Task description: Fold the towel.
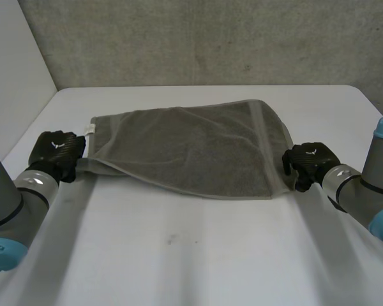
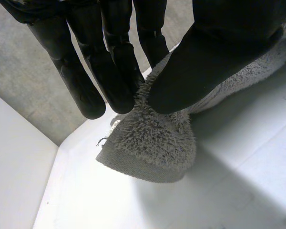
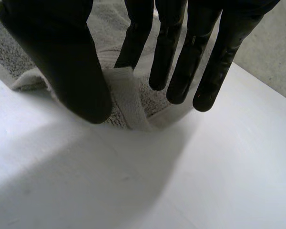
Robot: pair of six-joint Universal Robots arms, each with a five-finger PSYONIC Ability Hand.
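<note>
The grey towel (image 1: 191,150) lies spread on the white counter (image 1: 198,255). The left hand (image 1: 56,153) pinches its near left corner between thumb and fingers (image 2: 83,90); the right hand (image 1: 308,162) is about to nip the near right corner the same way — probably so the near edge lifts level for a fold.

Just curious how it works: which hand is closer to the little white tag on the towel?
Left. The left hand pinches a towel corner just beside the tag; the right hand is about to pinch the opposite end.
</note>
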